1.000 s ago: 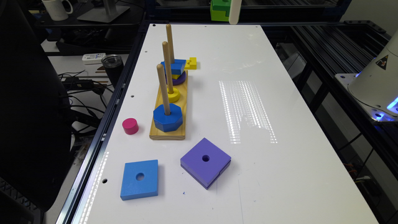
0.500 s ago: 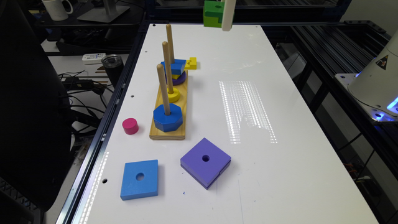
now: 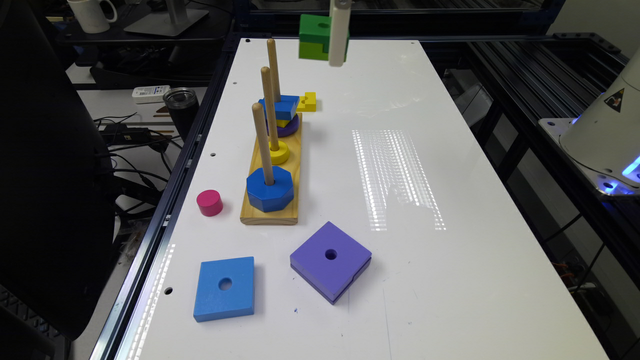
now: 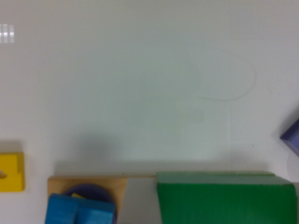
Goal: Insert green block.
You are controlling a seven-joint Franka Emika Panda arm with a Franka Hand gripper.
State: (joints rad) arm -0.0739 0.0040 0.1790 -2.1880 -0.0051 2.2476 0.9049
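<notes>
Along the table's (image 3: 450,280) long edge on the exterior view's left, a pink cylinder (image 3: 209,202) is sitting just beside the wooden peg board (image 3: 270,212), whose three upright pegs are carrying blue, yellow and purple pieces, presumably leaving room for one more. The green block (image 3: 314,36) is hanging in the air near the far edge, above and beyond the farthest peg (image 3: 273,69), probably lifted to clear the peg tips. The gripper (image 3: 338,55) is carrying it; whether its fingers are clamped I cannot tell.
</notes>
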